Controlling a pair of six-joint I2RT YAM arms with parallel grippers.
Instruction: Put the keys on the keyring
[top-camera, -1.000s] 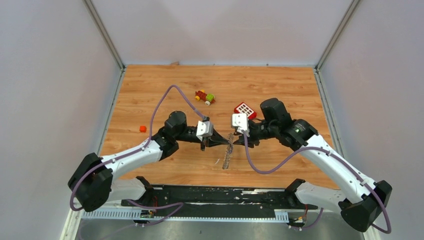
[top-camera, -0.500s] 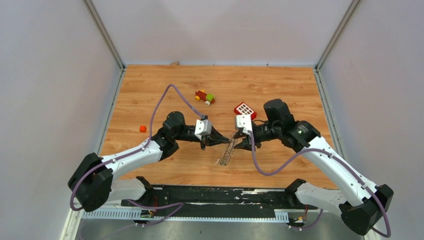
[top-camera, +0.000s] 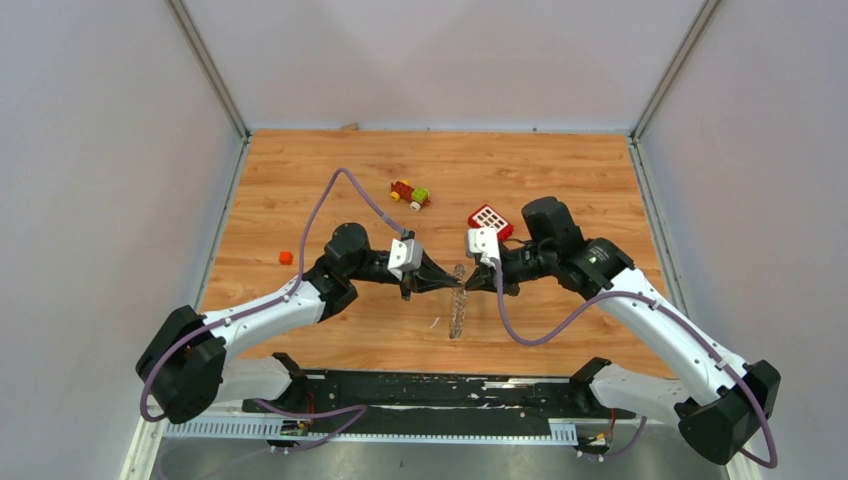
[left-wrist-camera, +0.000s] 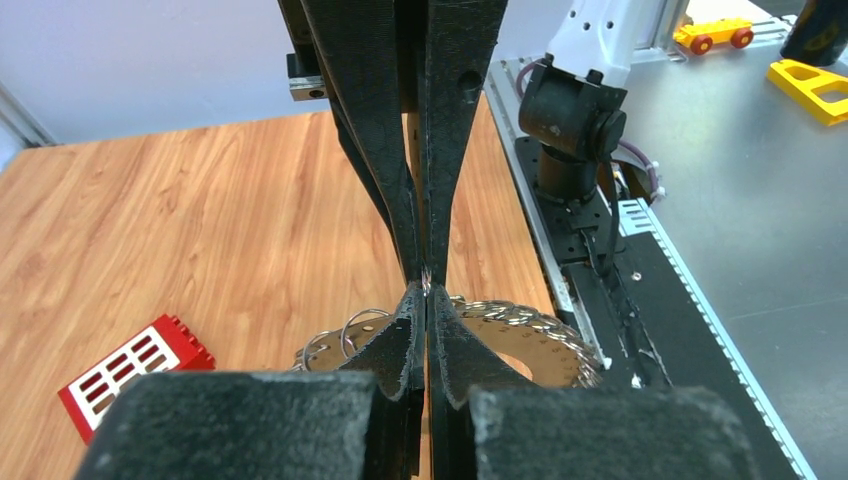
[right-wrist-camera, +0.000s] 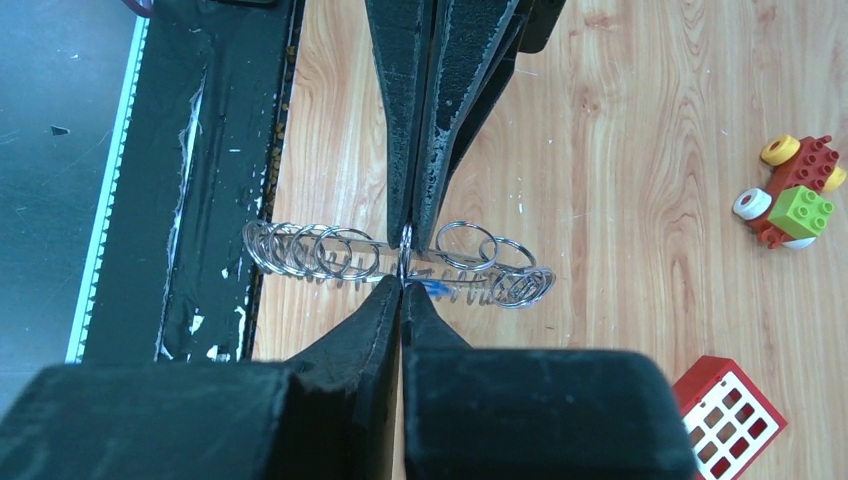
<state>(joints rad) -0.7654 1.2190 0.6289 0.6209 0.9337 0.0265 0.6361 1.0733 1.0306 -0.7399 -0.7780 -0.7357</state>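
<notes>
Our right gripper (right-wrist-camera: 403, 300) has clamped the large grey key-fringed metal keyring (right-wrist-camera: 330, 252). Our left gripper (left-wrist-camera: 427, 310) pinches it too, ring on edge, running near-to-far.

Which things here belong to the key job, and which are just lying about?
Job: keyring, pinched between left claw and right claw; small blue piece against it.
Lying about: red block, toy car, orange cube.
</notes>
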